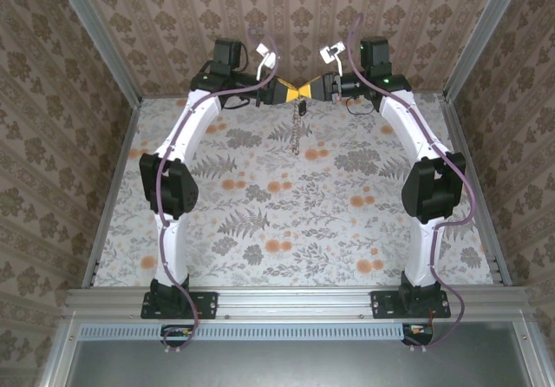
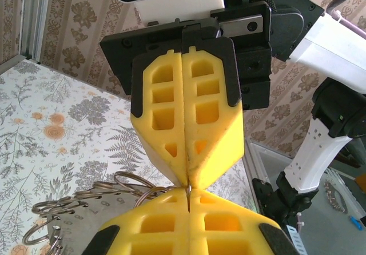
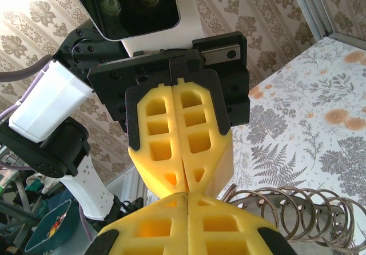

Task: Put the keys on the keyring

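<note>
High over the far middle of the table, my left gripper (image 1: 290,91) and right gripper (image 1: 314,88) meet tip to tip, both shut. In the left wrist view a thin silver ring edge (image 2: 188,191) runs from the seam of my left gripper (image 2: 189,202) into the seam of the right gripper (image 2: 187,178) above it. The keyring, a chain of linked metal rings (image 1: 298,131), hangs from that pinch toward the table. Its rings trail left (image 2: 86,203) in the left wrist view and right (image 3: 297,209) in the right wrist view. A small dark piece (image 1: 301,107), apparently the key, dangles just under the fingertips.
The floral tablecloth (image 1: 286,222) covers the table between both arms. Aluminium rails (image 1: 113,179) and patterned walls (image 1: 295,14) close it in at the left, right and back, with the back wall close behind the grippers.
</note>
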### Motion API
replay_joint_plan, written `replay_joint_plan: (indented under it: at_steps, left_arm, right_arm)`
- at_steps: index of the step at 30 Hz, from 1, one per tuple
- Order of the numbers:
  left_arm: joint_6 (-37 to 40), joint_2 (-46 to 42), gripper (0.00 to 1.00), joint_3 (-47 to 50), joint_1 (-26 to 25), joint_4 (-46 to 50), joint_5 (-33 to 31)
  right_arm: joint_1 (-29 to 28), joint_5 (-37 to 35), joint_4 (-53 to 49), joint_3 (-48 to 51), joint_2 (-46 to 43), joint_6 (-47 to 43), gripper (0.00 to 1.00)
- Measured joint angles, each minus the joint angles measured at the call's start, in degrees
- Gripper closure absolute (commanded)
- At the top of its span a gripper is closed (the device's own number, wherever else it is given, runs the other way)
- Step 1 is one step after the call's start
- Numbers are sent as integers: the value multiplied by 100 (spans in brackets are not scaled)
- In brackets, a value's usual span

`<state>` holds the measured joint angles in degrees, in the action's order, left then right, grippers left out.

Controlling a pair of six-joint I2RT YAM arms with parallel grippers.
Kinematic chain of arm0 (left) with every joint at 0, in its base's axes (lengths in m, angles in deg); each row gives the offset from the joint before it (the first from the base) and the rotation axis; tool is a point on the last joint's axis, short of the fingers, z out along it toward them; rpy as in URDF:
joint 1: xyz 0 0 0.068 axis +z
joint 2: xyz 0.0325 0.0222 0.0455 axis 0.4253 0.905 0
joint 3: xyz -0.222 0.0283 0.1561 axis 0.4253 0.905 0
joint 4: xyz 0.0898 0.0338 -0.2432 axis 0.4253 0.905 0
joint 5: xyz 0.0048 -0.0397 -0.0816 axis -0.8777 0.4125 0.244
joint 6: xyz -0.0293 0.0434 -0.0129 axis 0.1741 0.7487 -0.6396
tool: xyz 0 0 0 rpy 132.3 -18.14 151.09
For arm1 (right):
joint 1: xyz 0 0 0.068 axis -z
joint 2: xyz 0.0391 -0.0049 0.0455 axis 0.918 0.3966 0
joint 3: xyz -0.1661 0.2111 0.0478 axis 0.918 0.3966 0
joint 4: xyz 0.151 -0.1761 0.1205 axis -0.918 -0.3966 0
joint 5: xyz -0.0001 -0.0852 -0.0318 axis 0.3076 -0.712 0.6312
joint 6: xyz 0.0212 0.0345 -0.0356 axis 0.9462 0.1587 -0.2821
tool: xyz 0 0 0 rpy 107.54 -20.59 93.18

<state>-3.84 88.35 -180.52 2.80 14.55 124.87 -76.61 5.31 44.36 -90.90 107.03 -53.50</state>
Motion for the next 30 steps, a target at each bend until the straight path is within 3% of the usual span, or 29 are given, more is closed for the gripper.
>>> replay_joint_plan:
  at_steps: [10, 30]
  left_arm:
    - [-319, -11, 100, 372, 0, -721, -13]
    - [-588, -136, 100, 378, -4, -1156, 328]
  right_arm:
    - [11, -37, 629, 382, -153, 501, 63]
    - [542, -748, 3292, 2575, -1161, 1928, 39]
